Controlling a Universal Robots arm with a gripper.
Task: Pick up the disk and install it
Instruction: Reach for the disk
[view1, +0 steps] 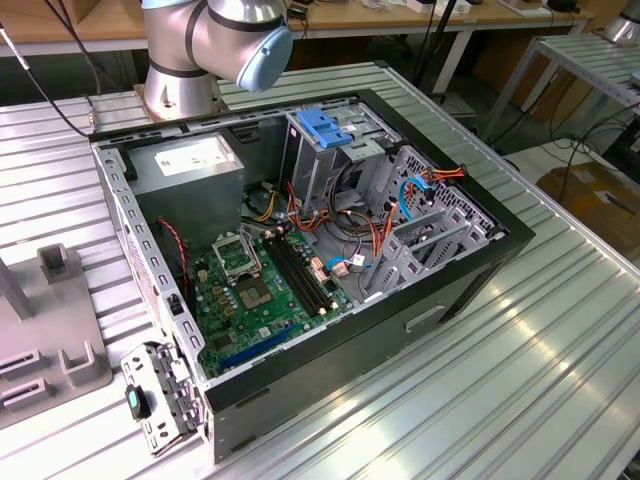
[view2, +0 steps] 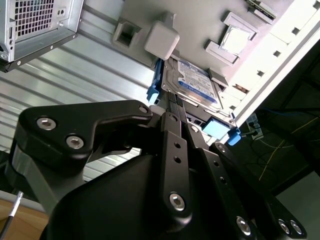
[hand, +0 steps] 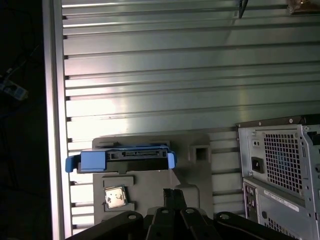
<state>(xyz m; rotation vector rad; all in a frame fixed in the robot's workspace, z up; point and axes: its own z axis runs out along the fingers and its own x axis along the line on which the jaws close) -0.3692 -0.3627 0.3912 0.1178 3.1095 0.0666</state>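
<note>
First wrist view: the disk (hand: 125, 159) stands on edge in a grey holder (hand: 200, 165) on the ribbed table (hand: 175, 75), near the computer case (hand: 280, 170). The gripper (hand: 172, 193) hovers close to the disk, holding nothing. Its fingers (hand: 166, 195) seem pressed together, though the angle is poor. Descending like that would likely butt the disk's edge and tip it rather than straddle it.

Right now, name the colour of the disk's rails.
Bright blue. The rails on the disk show best in the first wrist view.
</note>
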